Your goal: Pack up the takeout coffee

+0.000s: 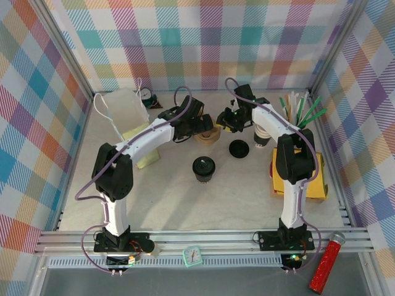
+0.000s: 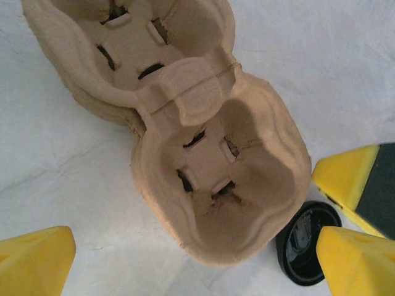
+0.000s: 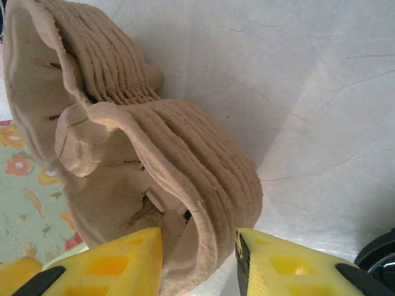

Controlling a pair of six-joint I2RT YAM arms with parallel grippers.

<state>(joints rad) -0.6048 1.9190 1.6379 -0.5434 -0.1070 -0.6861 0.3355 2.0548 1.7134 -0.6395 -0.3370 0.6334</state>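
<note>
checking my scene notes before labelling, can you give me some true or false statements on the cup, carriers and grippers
1. The lidded coffee cup stands on the table, free of both grippers. True.
2. The left gripper is shut on the stack of pulp cup carriers. False: it is open wide above the stack.
3. The right gripper has a finger on each side of the stack's wall. True.
4. The loose black lid lies in a carrier well. False: it lies on the table beside the stack.

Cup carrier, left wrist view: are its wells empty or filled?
Empty: both wells of the cup carrier show bare pulp floors, no cup inside.
</note>
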